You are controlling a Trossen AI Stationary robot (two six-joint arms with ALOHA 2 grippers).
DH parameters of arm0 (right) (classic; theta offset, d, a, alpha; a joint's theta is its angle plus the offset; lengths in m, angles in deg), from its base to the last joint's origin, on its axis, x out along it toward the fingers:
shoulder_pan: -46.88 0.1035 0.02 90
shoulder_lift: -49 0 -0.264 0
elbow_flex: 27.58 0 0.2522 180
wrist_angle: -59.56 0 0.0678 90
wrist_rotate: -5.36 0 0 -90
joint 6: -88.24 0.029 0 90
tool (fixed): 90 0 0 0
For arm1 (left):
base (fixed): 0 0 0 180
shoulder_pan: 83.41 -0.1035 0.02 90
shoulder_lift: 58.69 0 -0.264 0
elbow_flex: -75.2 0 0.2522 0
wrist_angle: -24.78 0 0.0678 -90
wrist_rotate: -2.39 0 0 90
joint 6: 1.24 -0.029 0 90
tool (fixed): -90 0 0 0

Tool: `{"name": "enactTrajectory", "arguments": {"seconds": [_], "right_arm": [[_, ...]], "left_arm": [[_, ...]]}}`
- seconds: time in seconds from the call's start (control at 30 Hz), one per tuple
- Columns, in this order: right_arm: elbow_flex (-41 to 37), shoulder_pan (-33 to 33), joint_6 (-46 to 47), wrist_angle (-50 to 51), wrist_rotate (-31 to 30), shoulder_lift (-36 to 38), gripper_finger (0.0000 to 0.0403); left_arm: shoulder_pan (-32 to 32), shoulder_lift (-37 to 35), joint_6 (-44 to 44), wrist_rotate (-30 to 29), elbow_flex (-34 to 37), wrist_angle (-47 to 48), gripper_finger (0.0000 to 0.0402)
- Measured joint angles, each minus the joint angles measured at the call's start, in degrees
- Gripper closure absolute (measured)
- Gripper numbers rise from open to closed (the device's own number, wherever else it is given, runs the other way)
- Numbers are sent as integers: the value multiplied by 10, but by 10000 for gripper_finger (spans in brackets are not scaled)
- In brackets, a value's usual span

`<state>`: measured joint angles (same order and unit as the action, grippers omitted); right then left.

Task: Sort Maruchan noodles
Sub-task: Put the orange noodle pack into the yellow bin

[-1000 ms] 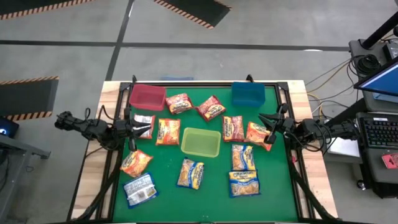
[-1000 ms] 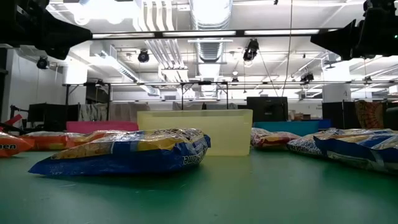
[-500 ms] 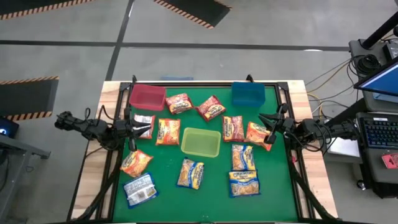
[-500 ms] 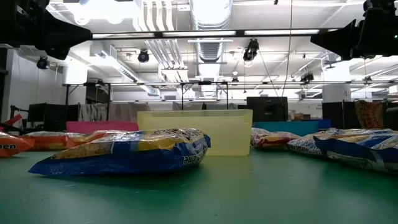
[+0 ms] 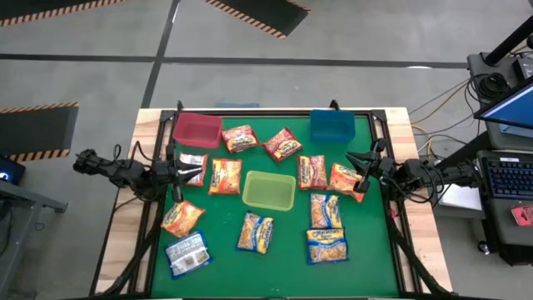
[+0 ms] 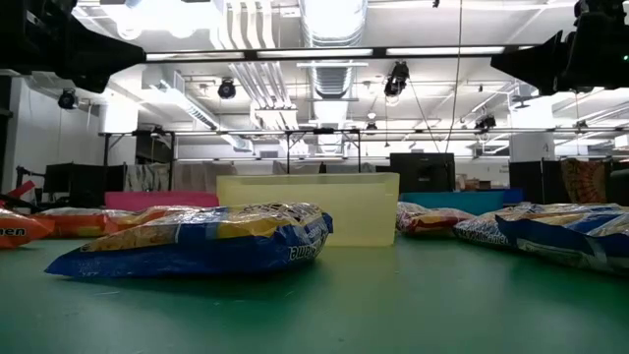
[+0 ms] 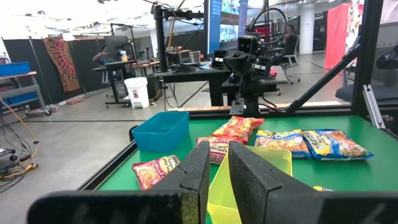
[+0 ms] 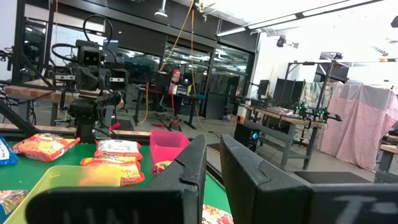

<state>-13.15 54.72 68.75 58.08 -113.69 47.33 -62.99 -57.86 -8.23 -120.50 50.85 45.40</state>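
Sorting not begun: packets (image 5: pixel 225 177) loose on table (image 5: pixel 283 250); both grippers (image 5: pixel 176 172) (image 5: pixel 365 171) nearly shut, empty at side edges. You pick 1 first.

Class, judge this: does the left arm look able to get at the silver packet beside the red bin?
Probably yes. The left gripper sits nearly shut at the table's left edge, right by the silver packet, and nothing lies between them.

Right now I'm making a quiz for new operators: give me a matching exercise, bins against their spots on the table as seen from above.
Things:
1. red bin
2. blue bin
3. green bin
4. left gripper

Places:
A. middle of the mat
B. far right corner
C. far left corner
D. left edge, by a silver packet

Pairs: 1-C, 2-B, 3-A, 4-D
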Motion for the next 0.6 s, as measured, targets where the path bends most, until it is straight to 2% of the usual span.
{"name": "enactTrajectory", "arguments": {"seconds": [0.07, 0.2, 0.37, 0.47, 0.6], "right_arm": [[0, 0, 0, 0, 0, 0, 365], [0, 0, 0, 0, 0, 0, 365], [0, 0, 8, 0, 4, 0, 365], [0, 0, 80, -1, 10, 0, 365], [0, 0, 162, 0, 10, 0, 365]], "left_arm": [[0, 0, 6, 1, 0, -7, 359], [0, 0, 91, 25, 0, -42, 359], [-1, 0, 97, 21, 0, -114, 359], [-1, 0, 131, 21, 0, -160, 359], [-1, 6, 117, 31, 0, -194, 359]]}}
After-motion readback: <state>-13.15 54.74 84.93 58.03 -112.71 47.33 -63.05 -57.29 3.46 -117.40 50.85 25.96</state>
